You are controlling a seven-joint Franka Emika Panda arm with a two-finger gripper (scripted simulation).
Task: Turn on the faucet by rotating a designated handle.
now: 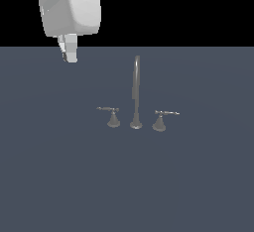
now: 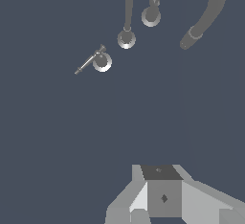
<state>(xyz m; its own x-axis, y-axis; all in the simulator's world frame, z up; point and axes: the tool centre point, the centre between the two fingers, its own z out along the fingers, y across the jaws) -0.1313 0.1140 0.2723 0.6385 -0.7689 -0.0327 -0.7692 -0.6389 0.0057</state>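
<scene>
The faucet is a small dull-grey set on the dark floor, with a tall thin arched spout (image 1: 136, 92) on a round foot. The handle (image 1: 113, 118) stands on the exterior view's left of the spout, and its thin lever points left. The twin handle (image 1: 159, 121) stands on the right with its lever level, pointing right. My gripper (image 1: 69, 53) hangs high above the floor, far to the exterior view's left of the faucet, touching nothing. Its fingers look closed together and empty. The wrist view shows the handle (image 2: 101, 61), the spout foot (image 2: 126, 39), the twin (image 2: 150, 16) and my gripper (image 2: 162, 194).
A flat dark blue-grey floor (image 1: 59, 176) carries the faucet set. The spout's arched end (image 2: 210, 12) looms large in the wrist view.
</scene>
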